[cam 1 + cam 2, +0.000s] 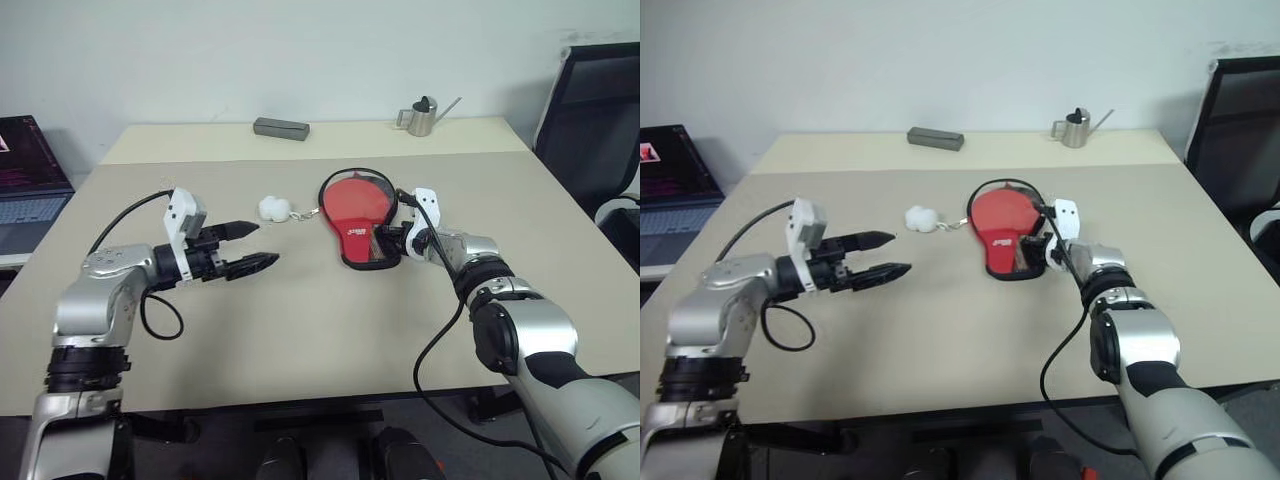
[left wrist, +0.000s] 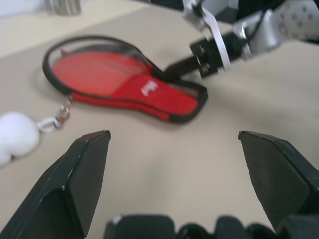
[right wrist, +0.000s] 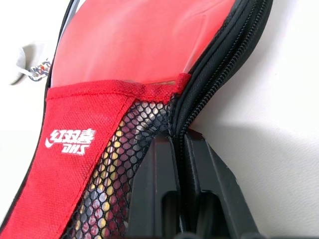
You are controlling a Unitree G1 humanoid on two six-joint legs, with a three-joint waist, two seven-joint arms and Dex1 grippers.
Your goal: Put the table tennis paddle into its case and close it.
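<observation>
We see the paddle-shaped soft case (image 1: 358,222), red with a white logo, a black mesh pocket and a black zipper edge, lying flat near the middle of the beige surface (image 1: 300,330), its round end toward the far side and its narrow end toward the robot. The red rubber face of the table tennis paddle (image 3: 139,45) shows inside the case, whose round part stands open along the zipper; the striped handle is dimly visible through the mesh.

The right gripper (image 1: 392,238) meets the case at its narrow end, on the robot's right side. In the right wrist view we see its two black jaws closed on the black zipper edge (image 3: 219,74), with the fabric pinched between them.

The left gripper (image 1: 252,246) hangs above the surface, well apart from the case on the robot's left, with its jaws spread wide and nothing between them.

A white fluffy pompom (image 1: 274,208) lies just beside the round end of the case, joined to it by a small metal clasp (image 2: 62,112). At the far edge of the surface lie a small grey rectangular box (image 1: 281,128) and a small metal watering can (image 1: 421,117).
</observation>
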